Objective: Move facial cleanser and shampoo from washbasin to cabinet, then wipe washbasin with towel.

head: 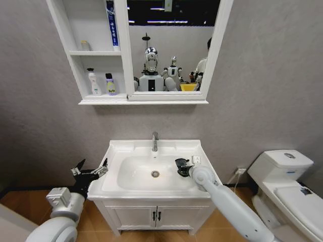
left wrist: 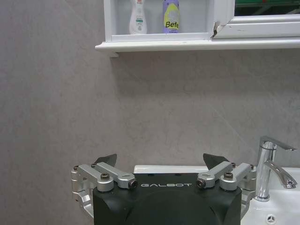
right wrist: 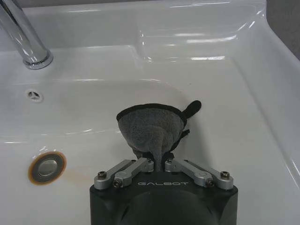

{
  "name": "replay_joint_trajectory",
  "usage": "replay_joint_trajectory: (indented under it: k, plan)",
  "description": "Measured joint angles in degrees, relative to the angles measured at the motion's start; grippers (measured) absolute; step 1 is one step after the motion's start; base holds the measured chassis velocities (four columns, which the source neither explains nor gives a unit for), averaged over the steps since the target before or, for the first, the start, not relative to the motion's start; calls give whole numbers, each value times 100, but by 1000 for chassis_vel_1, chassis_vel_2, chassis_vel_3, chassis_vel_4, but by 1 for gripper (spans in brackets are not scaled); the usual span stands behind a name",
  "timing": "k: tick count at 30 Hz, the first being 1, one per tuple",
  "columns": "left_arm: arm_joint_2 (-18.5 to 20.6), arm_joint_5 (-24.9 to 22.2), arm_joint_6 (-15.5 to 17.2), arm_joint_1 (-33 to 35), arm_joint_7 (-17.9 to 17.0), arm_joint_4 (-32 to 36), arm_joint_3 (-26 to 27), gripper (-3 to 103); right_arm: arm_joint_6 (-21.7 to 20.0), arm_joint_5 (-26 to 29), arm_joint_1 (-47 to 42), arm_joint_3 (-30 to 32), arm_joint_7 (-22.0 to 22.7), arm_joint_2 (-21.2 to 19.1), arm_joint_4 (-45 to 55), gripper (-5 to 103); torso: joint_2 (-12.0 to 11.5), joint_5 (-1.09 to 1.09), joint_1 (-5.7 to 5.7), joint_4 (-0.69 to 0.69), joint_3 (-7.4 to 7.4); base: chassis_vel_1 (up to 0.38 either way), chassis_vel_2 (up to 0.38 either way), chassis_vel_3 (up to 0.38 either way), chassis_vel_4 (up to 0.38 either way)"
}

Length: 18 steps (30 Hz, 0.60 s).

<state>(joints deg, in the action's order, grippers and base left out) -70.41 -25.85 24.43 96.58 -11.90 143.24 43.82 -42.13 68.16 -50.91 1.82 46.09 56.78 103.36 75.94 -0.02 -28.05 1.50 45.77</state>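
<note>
**Towel on the bowl's right slope, bottles shelved**

My right gripper (right wrist: 158,161) is clenched on the towel (right wrist: 151,127), pinching a gathered fold so the rest fans out against the basin (head: 117,149). From the head view it sits on the right inner slope of the bowl, between the drain (head: 155,174) and the right rim, with the tap (head: 155,141) behind it. My left gripper (head: 90,170) hangs with its fingers spread and nothing in them, just off the basin's left edge, out of the way.

Two bottles, a white one (head: 94,83) and a purple one (head: 110,85), stand side by side in the cabinet (head: 74,53), in the lowest compartment I can see. I read that as the moving part done and the wipe as the step in hand.

What worries me:

- The grip is on a small bunch of cloth. If I drag hard across the ceramic, the towel could pull free and be left in the bowl.
- Little cloth lies between the fingertips and the ceramic. Pressing lower to get better contact could scrape metal on the basin.
- A sweep toward the back brings the wrist near the tap; a careless arc could knock it.
- The slope is curved, so a flat stroke would lift the cloth off partway and leave patches unwiped.
</note>
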Motion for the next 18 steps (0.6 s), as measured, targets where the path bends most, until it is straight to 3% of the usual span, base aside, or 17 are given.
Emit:
replay_joint_trajectory:
  k: [18]
  plan:
    - [0, 0, 0, 0, 0, 0, 0, 100, 11, -563, -206, 69, -455, 59, -413, 5, 0, 0, 0, -3, -1, 0, 0, 0, 0]
